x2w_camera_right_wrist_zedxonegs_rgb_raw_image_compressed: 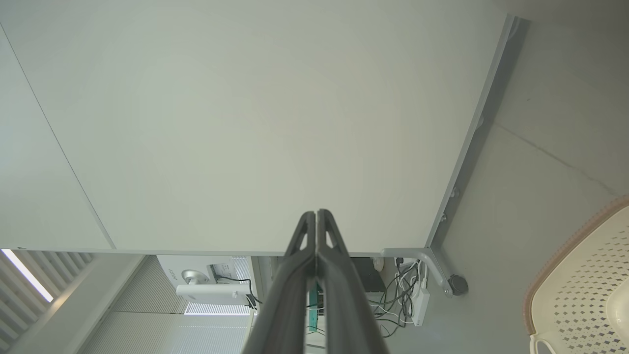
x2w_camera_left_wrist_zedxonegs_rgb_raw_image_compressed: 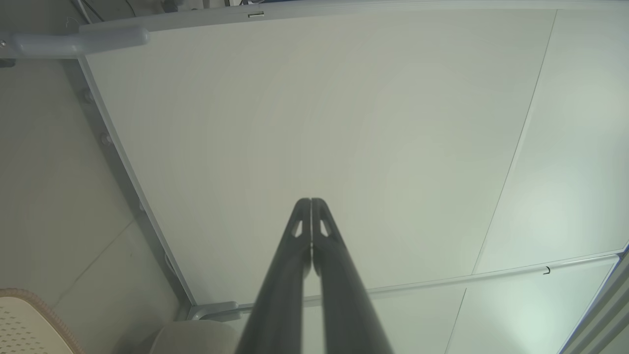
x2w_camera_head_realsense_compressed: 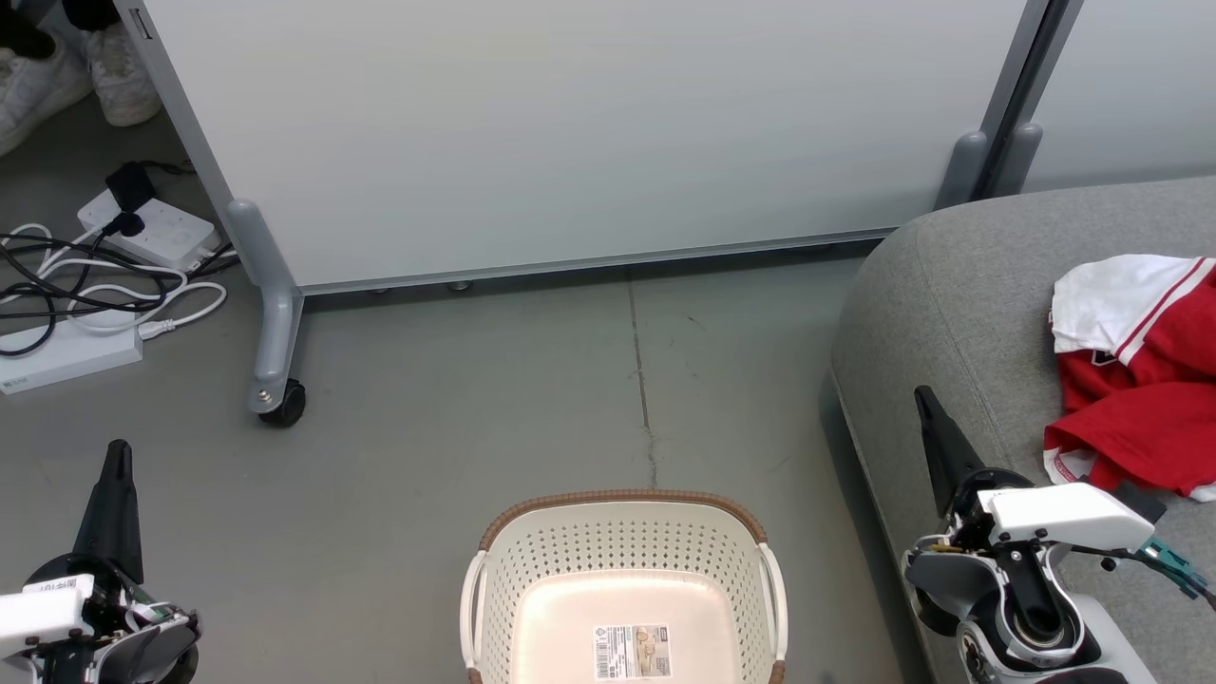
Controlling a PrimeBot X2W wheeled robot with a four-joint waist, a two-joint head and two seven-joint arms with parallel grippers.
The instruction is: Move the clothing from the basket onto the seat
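Illumination is even and diffuse, coming from above, with no hard shadows. In the head view a soft shadow lies on the floor (x2w_camera_head_realsense_compressed: pixel 475 427) along the foot of the white panel (x2w_camera_head_realsense_compressed: pixel 570 133) and beside the seat (x2w_camera_head_realsense_compressed: pixel 950 285). The bottom of the basket (x2w_camera_head_realsense_compressed: pixel 622 496) is evenly lit. The head view is sharp throughout. In both wrist views the panel's straight edges bow slightly toward the margins. The fingers (x2w_camera_left_wrist_zedxonegs_rgb_raw_image_compressed: pixel 282 295) of the left gripper (x2w_camera_left_wrist_zedxonegs_rgb_raw_image_compressed: pixel 311 201) and the fingers (x2w_camera_right_wrist_zedxonegs_rgb_raw_image_compressed: pixel 295 295) of the right gripper (x2w_camera_right_wrist_zedxonegs_rgb_raw_image_compressed: pixel 316 212) soften toward the bottom edge. A bright light strip (x2w_camera_right_wrist_zedxonegs_rgb_raw_image_compressed: pixel 27 275) shows at the lower left of the right wrist view.
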